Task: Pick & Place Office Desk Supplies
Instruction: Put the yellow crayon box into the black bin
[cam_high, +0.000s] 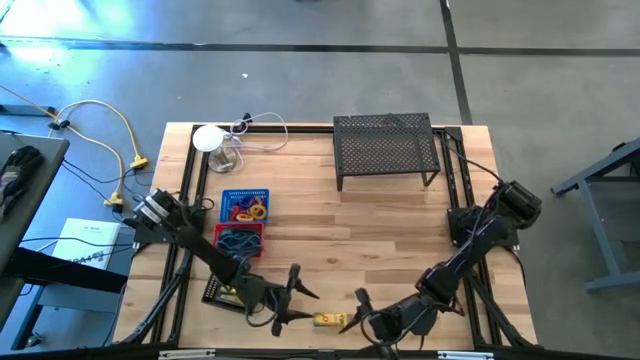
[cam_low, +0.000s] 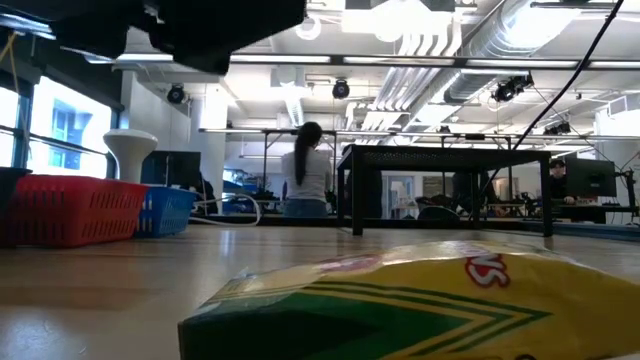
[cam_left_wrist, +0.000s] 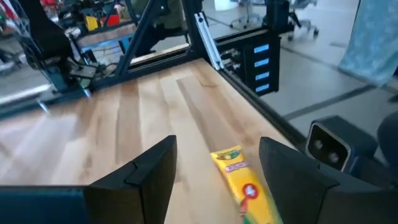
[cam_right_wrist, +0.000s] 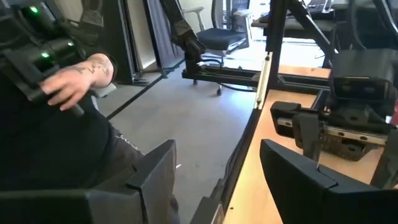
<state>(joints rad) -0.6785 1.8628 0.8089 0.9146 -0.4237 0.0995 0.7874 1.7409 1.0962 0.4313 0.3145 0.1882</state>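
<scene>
The yellow crayon box (cam_high: 328, 319) lies flat near the counter's (cam_high: 400, 230) 6 o'clock edge, between the two hands. It looks like light, thin cardboard — stiff along its length but easy to dent, with a glossy, somewhat slippery skin. The left hand (cam_high: 292, 295), fingers spread and empty, sits just at the box's 9 o'clock side; the right hand (cam_high: 358, 312), also spread, waits at its 3 o'clock side. A gentle pinch across the narrow width, mid-length, should hold best.
</scene>
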